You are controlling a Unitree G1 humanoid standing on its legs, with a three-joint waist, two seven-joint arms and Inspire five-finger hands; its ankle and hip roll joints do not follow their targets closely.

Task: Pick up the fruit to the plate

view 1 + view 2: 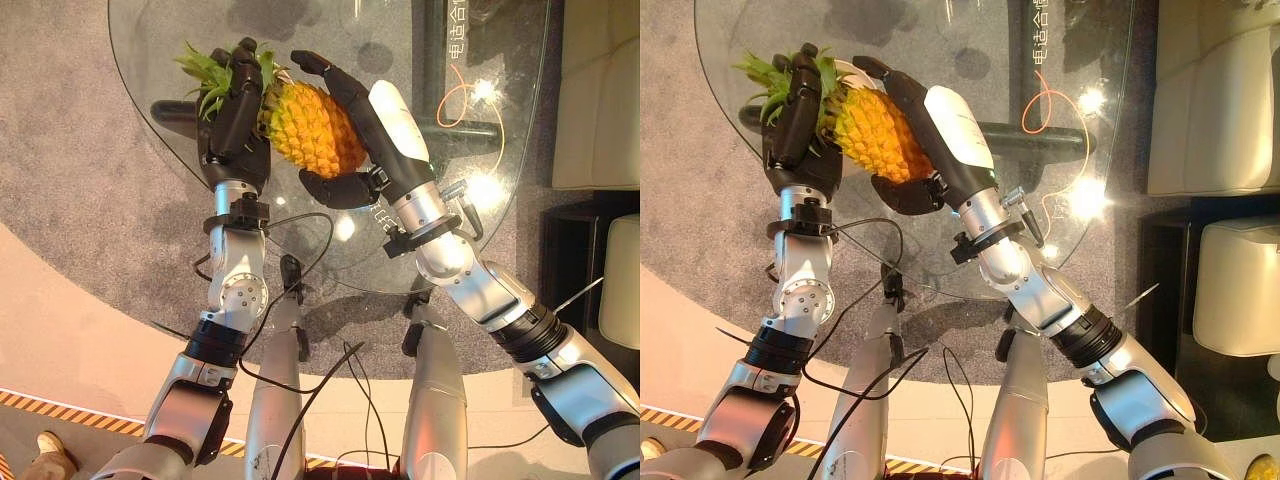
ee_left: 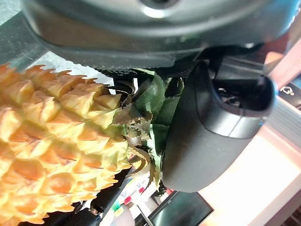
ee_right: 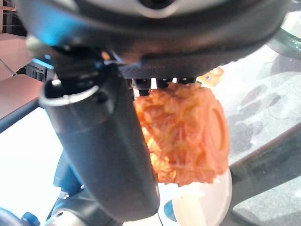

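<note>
The pineapple [image 1: 305, 125] is up between both hands, above the round glass table [image 1: 150, 110], lying tilted with its green crown [image 1: 205, 75] toward the robot's left and its blunt base toward the right. The left hand [image 1: 235, 115] lies over the crown end, fingers laid along the leaves and the top of the fruit; its wrist view shows the thumb [image 2: 207, 127] pressed right up against the leaves where they meet the yellow skin. The right hand [image 1: 345, 125] wraps the base end: fingers arched over the far side, thumb curled under the near side, so the fruit sits gripped in that curl.

Now the plate [image 3: 207, 202]: a pale round dish shows in the right wrist view, just below the pineapple's flat base, with nothing visible on the part that shows. In the right eye view a sliver of white rim peeks out behind the crown, so the fruit hangs over the plate; whether it touches, I cannot tell.

The head views add what the wrist cameras miss: an orange cable [image 1: 470, 105] looped on the far right of the glass, bright light spots beside it, a cream sofa [image 1: 600, 100] at the right edge, and a shoe [image 1: 50, 450] at the lower left corner.
</note>
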